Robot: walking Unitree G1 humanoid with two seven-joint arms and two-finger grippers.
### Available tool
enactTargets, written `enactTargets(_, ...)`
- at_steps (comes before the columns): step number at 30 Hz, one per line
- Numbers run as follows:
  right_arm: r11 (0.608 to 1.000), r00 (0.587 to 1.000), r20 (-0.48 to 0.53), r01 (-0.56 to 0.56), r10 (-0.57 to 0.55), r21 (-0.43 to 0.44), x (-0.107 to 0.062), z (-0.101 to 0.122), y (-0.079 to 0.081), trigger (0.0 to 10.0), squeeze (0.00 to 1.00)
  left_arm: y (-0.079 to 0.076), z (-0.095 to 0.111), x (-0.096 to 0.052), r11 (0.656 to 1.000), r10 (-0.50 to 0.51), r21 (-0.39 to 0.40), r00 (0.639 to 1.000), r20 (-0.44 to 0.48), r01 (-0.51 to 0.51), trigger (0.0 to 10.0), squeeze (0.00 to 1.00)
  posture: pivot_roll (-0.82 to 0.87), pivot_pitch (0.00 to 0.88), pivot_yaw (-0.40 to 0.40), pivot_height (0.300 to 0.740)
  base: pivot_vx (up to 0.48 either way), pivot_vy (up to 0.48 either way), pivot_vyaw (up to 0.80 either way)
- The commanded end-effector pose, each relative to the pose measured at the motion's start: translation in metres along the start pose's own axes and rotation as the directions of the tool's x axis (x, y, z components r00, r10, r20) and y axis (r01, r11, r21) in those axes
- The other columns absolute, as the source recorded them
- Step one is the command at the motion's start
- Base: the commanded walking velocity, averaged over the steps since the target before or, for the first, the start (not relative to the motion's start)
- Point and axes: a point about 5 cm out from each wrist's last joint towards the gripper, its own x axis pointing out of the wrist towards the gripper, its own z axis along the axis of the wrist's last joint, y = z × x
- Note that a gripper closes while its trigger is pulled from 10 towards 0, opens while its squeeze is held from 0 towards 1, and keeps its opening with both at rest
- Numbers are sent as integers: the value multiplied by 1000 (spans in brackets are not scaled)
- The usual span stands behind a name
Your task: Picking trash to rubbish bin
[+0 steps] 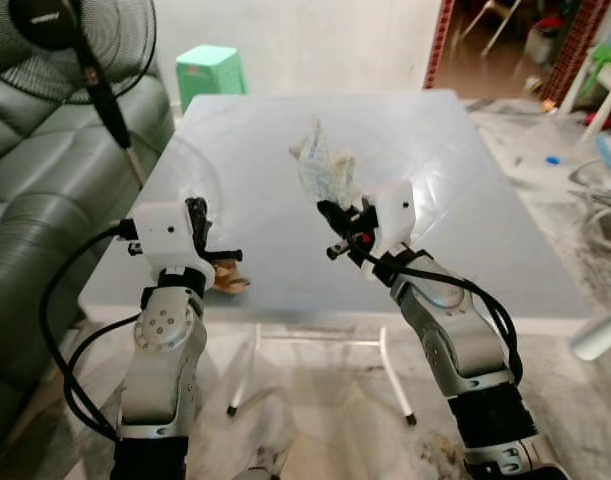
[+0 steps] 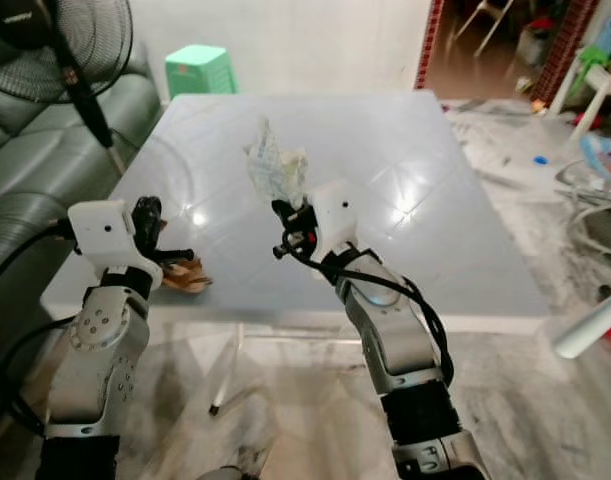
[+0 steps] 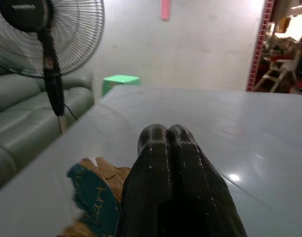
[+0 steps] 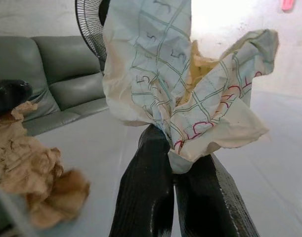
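Above a pale grey table (image 1: 465, 200), the right gripper (image 1: 330, 215) pinches a crumpled gridded paper wrapper (image 1: 323, 165) that fans out above its closed fingers, while the left gripper (image 1: 207, 232), fingers pressed together, holds a crumpled brown paper scrap (image 1: 229, 280) near the table's front edge.

Glossy, smooth grey table top (image 1: 465, 200), catching light spots; crumpled white paper wrapper (image 4: 190, 89), printed with a green grid, pinched in matt black rubbery fingers (image 4: 146, 197); rough, creased brown paper scrap (image 2: 185, 275) at the table's near edge; smooth green leather-like sofa (image 1: 35, 200) beside the table.
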Motion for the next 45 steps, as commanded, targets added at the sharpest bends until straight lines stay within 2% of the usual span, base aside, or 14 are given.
enactTargets(1, 1000, 1000, 27, 0, 0, -6, 2, 7, 1, 0, 0, 1, 4, 1, 1000, -9, -1, 1000, 10, 9, 2627, 0, -27, 0, 28, 740, -255, 0, 0)
enactTargets(7, 1000, 1000, 27, 4, -4, -7, 2, 7, 0, 0, 0, -1, 4, 2, 1000, -15, -7, 1000, 8, 15, 3137, 0, -32, 1, 27, 740, -209, 0, 0)
enactTargets(11, 1000, 1000, 25, 8, -8, -7, 2, 7, -1, 0, 0, -1, 3, 2, 1000, -15, -12, 1000, 6, 15, 4078, 0, -32, 2, 27, 740, 0, 0, 0)
enactTargets(12, 1000, 1000, 24, 10, -9, -8, 2, 7, -1, 0, 0, -2, 3, 2, 1000, -18, -18, 1000, 3, 18, 6078, 0, -32, 2, 27, 740, 0, 0, 0)
enactTargets(13, 1000, 1000, 23, 11, -10, -9, 2, 7, -1, 0, 0, -2, 3, 2, 999, -23, -23, 1000, 4, 23, 6196, 0, -32, 2, 27, 740, 0, 0, 0)
enactTargets(14, 1000, 1000, 22, 11, -11, -9, 2, 7, -1, 0, 0, -2, 3, 2, 999, -27, -28, 1000, 4, 27, 6196, 0, -32, 2, 27, 740, 0, 0, 0)
enactTargets(15, 1000, 1000, 21, 14, -13, -9, 2, 7, -2, 0, 0, -2, 3, 2, 999, -29, -25, 1000, 4, 29, 4980, 0, -32, 2, 27, 740, 0, 0, 0)
enactTargets(16, 1000, 1000, 18, 18, -18, -8, 2, 6, -2, 0, 0, -2, 2, 2, 999, -27, -26, 1000, 1, 27, 4941, 0, -34, 1, 26, 740, 0, 0, 0)
enactTargets(20, 999, 999, 15, 32, -32, -5, 3, 6, -4, 0, 0, -2, 3, 3, 999, -24, -31, 1000, 5, 24, 5176, 0, -36, 3, 28, 740, 0, 0, 0)
enactTargets(22, 999, 999, 7, 40, -40, -6, 3, 5, -6, 0, 0, -1, 2, 3, 999, -18, -38, 1000, 1, 19, 5765, 0, -38, 3, 29, 740, 0, 0, -272)
enactTargets(32, 998, 998, -5, 61, -60, 1, 3, 5, -9, 0, 0, 2, 0, 8, 996, -17, -87, 1000, -26, 15, 5333, 0, -44, 10, 29, 740, 0, 0, -774)
enactTargets(35, 998, 998, -6, 63, -63, 3, 3, 5, -9, 0, 0, 1, 0, 8, 996, -24, -84, 999, -26, 22, 6118, 0, -44, 14, 29, 740, 0, 0, -800)
enactTargets(42, 998, 998, -13, 66, -66, 3, 2, 3, -8, 0, 0, -6, -1, 7, 994, -52, -95, 998, -31, 49, 5765, 0, -49, 11, 29, 740, 0, 0, -800)
enactTargets(45, 997, 997, -13, 71, -71, 2, 3, 4, -10, 0, 0, -10, -2, 8, 992, -73, -103, 997, -36, 69, 6314, 0, -51, 8, 30, 740, 0, 0, -800)
